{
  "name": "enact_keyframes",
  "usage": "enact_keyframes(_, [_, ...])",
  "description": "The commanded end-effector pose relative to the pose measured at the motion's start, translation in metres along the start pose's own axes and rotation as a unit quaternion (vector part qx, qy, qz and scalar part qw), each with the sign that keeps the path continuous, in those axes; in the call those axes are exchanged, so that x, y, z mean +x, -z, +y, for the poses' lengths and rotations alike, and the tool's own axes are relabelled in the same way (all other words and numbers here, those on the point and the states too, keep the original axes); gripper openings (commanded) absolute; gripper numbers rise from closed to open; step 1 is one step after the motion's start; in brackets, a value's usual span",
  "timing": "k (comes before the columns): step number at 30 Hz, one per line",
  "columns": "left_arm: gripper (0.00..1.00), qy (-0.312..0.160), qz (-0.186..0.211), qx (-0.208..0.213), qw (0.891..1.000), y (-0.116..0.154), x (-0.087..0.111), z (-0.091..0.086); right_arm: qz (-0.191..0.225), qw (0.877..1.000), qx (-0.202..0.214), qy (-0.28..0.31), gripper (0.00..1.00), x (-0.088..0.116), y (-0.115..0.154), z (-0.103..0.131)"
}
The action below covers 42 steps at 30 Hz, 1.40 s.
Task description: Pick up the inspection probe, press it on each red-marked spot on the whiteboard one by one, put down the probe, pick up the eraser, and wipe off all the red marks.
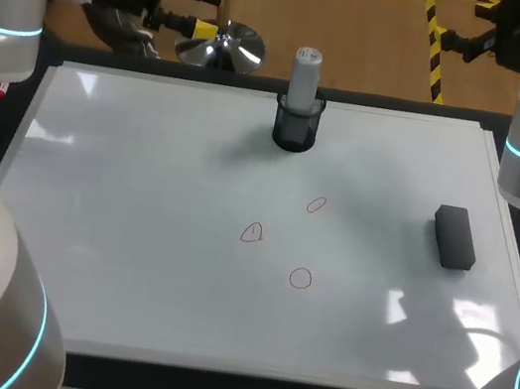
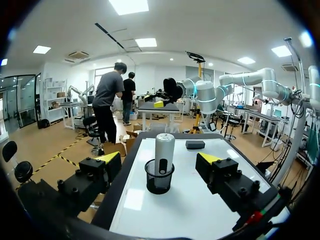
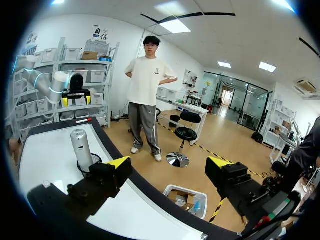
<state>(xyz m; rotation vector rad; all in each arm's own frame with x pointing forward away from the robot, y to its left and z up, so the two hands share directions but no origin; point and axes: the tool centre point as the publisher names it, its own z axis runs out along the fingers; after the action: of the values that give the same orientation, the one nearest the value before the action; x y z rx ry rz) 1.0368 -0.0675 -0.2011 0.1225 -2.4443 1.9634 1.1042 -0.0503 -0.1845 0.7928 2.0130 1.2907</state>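
Bright, even light all across my whiteboard (image 1: 132, 233). Ceiling panels (image 2: 129, 6) pour it straight down. White glare patches (image 1: 473, 318) sit on the board toward my right, and the probe holder (image 1: 295, 125) throws a soft shadow (image 1: 237, 153) toward my left.

A robotics lab: 2 robot arms (image 1: 12, 0) flank a whiteboard (image 1: 132, 233).

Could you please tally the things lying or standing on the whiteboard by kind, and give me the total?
red marks: 3
inspection probe: 1
black holder cup: 1
black eraser: 1
Total: 6
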Motion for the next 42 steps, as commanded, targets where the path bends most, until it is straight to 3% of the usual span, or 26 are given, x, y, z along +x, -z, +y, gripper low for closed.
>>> enact_keyframes(1, [1.00,-0.002,0.013,0.001,1.000,-0.008,-0.004,0.005,0.000,1.000,0.000,0.000,1.00,0.000,0.000,0.000])
enact_keyframes(18, [1.00,0.002,0.041,-0.004,0.999,-0.038,-0.002,0.020,0.000,1.000,0.000,0.000,1.00,0.000,0.000,0.000])
enact_keyframes(42, [1.00,0.003,-0.002,0.005,1.000,-0.086,-0.002,0.030,0.000,1.000,0.000,0.000,1.00,0.000,0.000,0.000])
